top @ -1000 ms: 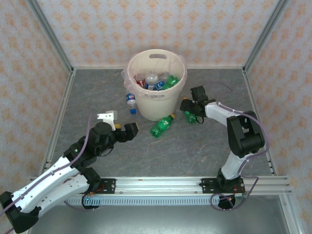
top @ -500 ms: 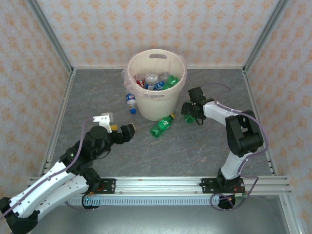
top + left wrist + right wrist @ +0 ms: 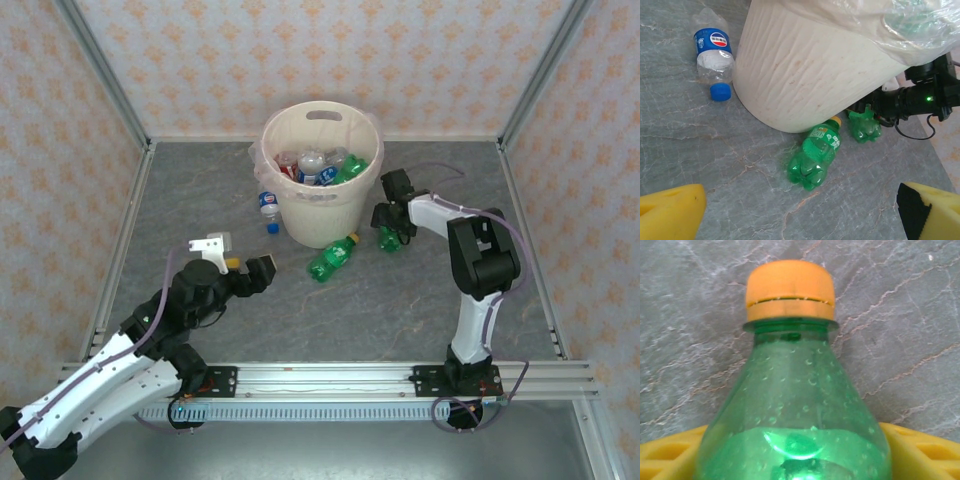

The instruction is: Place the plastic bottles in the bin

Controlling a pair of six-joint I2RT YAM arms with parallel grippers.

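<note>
The cream bin (image 3: 325, 215) stands at the back centre, with several bottles inside under its clear liner. My right gripper (image 3: 388, 224) is at the bin's right side, closing on a green bottle (image 3: 388, 239) with an orange cap (image 3: 790, 290); yellow pads (image 3: 920, 450) flank its body (image 3: 795, 405). Another green bottle (image 3: 332, 258) lies on the table against the bin's front (image 3: 815, 157). A clear bottle with a blue cap (image 3: 268, 207) lies left of the bin (image 3: 714, 55). My left gripper (image 3: 250, 268) hangs open, front-left of the lying green bottle, nothing between its fingers (image 3: 670, 212).
Grey marbled table (image 3: 380, 310) bounded by metal frame posts and patterned walls. The right arm's black wrist and cable (image 3: 925, 97) sit low beside the bin wall (image 3: 805, 75). A rail (image 3: 330, 378) runs along the near edge.
My right gripper has lowered a little onto the green bottle. The left arm drew back slightly toward the near left, then stayed still.
</note>
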